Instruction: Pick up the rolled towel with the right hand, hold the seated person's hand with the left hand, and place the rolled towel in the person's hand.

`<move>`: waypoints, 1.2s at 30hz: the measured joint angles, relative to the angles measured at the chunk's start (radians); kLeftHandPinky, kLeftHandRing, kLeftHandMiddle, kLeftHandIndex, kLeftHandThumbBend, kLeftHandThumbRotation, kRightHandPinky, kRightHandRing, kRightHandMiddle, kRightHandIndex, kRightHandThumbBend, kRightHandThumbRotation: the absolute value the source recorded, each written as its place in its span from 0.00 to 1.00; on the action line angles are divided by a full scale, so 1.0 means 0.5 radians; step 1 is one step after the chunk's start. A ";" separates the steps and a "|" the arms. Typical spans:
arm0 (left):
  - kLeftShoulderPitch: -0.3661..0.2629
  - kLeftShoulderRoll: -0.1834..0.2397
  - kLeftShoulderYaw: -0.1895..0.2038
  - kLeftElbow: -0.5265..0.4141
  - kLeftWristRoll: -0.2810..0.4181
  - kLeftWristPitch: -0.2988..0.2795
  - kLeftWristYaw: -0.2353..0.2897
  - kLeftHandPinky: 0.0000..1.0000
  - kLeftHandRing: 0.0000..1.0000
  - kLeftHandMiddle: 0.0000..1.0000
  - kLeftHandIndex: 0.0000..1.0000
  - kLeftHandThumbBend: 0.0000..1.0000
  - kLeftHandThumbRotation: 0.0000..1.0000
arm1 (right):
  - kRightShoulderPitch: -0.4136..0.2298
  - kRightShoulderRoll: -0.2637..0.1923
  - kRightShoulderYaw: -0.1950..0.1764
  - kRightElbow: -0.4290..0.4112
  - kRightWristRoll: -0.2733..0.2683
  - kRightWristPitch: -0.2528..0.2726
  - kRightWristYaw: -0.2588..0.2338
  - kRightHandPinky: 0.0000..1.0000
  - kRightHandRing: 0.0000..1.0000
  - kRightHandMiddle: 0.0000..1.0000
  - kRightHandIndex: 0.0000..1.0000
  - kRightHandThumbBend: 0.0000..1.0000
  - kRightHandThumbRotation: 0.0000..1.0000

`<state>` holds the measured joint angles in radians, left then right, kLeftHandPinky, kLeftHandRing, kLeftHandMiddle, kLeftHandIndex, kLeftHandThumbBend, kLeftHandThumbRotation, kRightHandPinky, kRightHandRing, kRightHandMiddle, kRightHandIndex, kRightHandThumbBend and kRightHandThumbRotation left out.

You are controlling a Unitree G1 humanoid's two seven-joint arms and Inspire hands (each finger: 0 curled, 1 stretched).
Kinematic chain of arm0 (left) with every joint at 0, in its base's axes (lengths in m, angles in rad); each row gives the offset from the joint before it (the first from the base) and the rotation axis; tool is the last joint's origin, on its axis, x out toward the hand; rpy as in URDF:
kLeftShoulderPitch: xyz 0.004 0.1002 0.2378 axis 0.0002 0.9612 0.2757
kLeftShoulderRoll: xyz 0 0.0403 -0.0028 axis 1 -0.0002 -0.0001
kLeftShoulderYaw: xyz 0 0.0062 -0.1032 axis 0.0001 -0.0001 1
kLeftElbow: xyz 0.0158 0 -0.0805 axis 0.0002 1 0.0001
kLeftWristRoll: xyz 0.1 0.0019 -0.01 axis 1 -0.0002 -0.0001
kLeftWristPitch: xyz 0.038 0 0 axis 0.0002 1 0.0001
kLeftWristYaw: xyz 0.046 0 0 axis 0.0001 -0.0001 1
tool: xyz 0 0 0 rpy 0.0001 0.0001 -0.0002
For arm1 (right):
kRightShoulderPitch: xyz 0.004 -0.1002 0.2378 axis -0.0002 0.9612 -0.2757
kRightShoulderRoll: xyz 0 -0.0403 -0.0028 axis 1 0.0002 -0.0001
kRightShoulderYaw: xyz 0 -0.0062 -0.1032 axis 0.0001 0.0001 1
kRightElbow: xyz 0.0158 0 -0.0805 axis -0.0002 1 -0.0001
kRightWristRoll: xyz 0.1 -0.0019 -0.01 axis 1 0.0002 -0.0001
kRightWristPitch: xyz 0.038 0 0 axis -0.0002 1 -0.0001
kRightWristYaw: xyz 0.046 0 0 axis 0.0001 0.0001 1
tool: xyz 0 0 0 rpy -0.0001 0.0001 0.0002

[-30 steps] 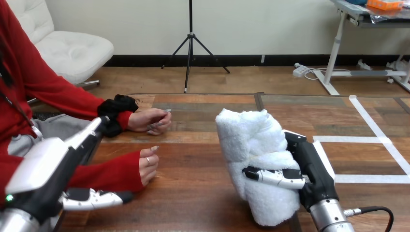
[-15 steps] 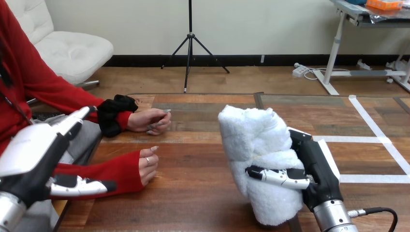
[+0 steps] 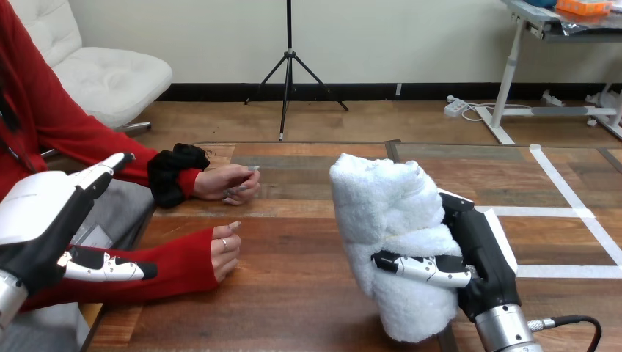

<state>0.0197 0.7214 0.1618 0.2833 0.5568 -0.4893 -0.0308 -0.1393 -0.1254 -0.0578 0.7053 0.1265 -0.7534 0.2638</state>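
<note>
A white rolled towel [image 3: 385, 220] stands upright right of the table's middle, and my right hand [image 3: 469, 253] is shut on it, thumb across its front. My left hand [image 3: 44, 220] hovers open at the far left, fingers straight, over the person's red sleeve and apart from both of their hands. The person's near hand [image 3: 224, 251] rests on the table in a loose fist. Their far hand [image 3: 229, 183] lies curled on the table by the far edge, with a black band at its wrist.
White tape lines [image 3: 579, 213] mark the table's right part. The wooden table [image 3: 293, 293] has bare room between the towel and the person's hands.
My left hand has drawn back to the left, away from the person's near hand. The right hand and towel have barely shifted. The person's hands have stayed still.
</note>
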 measured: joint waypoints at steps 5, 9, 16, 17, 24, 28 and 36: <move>-0.045 0.030 -0.046 0.049 0.015 0.001 -0.009 0.74 0.82 0.88 0.89 1.00 0.33 | 0.022 0.015 0.001 -0.029 0.001 0.000 0.002 0.23 0.28 0.39 0.44 0.88 0.12; -0.087 0.051 -0.083 0.100 0.023 0.000 -0.029 0.74 0.82 0.87 0.89 1.00 0.34 | 0.046 0.021 0.001 -0.062 0.001 0.000 0.004 0.23 0.28 0.39 0.44 0.88 0.12; -0.159 0.095 -0.156 0.186 0.023 0.010 -0.114 0.73 0.81 0.86 0.88 1.00 0.34 | 0.084 0.021 0.000 -0.123 0.044 0.000 0.036 0.23 0.28 0.39 0.44 0.87 0.12; -0.169 0.100 -0.167 0.200 0.023 0.010 -0.125 0.73 0.81 0.86 0.88 1.00 0.34 | 0.090 0.020 0.000 -0.133 0.047 0.000 0.037 0.23 0.28 0.39 0.44 0.87 0.13; -0.240 0.116 -0.235 0.308 0.025 0.007 -0.161 0.73 0.80 0.84 0.86 1.00 0.34 | 0.117 0.019 -0.004 -0.192 0.058 0.000 0.037 0.23 0.27 0.38 0.44 0.87 0.13; -0.275 0.122 -0.274 0.366 0.029 0.001 -0.168 0.72 0.79 0.84 0.85 1.00 0.34 | 0.125 0.019 -0.006 -0.220 0.066 0.000 0.037 0.22 0.27 0.38 0.45 0.87 0.13; -0.321 0.134 -0.340 0.429 0.040 -0.005 -0.202 0.73 0.79 0.83 0.84 1.00 0.33 | 0.125 0.019 -0.009 -0.250 0.079 0.000 0.043 0.22 0.27 0.38 0.45 0.87 0.12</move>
<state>-0.1408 0.7886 -0.0081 0.4980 0.5766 -0.4917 -0.1317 -0.0767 -0.1159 -0.0623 0.5806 0.1662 -0.7533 0.2852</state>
